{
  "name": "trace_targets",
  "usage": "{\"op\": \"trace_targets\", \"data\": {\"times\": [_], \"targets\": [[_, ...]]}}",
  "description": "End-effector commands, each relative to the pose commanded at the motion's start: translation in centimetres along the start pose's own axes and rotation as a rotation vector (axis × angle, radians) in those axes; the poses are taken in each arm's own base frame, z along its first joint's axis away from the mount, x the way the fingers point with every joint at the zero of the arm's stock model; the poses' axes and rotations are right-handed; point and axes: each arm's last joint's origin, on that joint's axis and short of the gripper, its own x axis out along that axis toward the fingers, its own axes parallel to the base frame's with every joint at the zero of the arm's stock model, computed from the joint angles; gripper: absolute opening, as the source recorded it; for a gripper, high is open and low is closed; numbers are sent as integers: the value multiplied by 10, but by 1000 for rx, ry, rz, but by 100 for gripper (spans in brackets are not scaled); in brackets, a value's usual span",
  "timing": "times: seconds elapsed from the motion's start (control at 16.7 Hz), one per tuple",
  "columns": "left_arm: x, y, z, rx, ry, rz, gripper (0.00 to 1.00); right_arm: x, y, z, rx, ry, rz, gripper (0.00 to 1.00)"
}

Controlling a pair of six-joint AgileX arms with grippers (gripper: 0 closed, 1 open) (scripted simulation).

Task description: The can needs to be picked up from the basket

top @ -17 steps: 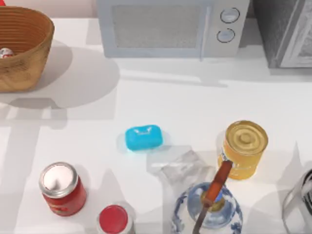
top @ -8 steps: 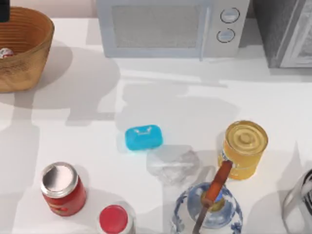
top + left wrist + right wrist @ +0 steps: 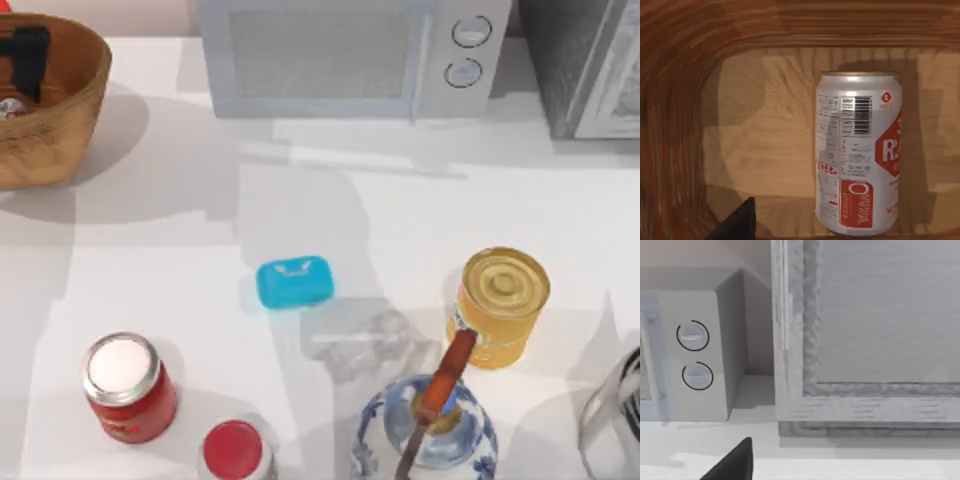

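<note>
The can (image 3: 858,152) lies on its side on the floor of the basket (image 3: 70,110), at ten o'clock on the table, not yet lifted. The left gripper (image 3: 25,60) hangs over the basket just beside the can; whether its fingers are spread or closed, I cannot tell. Grasping and lifting are still to do. Half a second ago only its dark tip showed at the basket's far rim; now it is inside. The right arm is parked facing the microwave (image 3: 690,355).

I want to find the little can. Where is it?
The can lies inside the basket at the table's far left corner in the top view, with the left gripper just above it.
</note>
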Motion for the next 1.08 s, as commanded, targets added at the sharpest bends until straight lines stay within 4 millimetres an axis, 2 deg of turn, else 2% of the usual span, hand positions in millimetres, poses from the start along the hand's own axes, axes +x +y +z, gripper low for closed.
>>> {"op": "trace_targets", "data": {"times": [0.18,0.66,0.96,1.08], "targets": [[20,6,5,1,43,-5,100,0,0,0,0,0,0,100],[29,5,5,2,48,-6,100,0,0,0,0,0,0,100],[73,6,3,1,45,-5,100,0,0,0,0,0,0,100],[82,6,2,1,47,-6,100,0,0,0,0,0,0,100]]}}
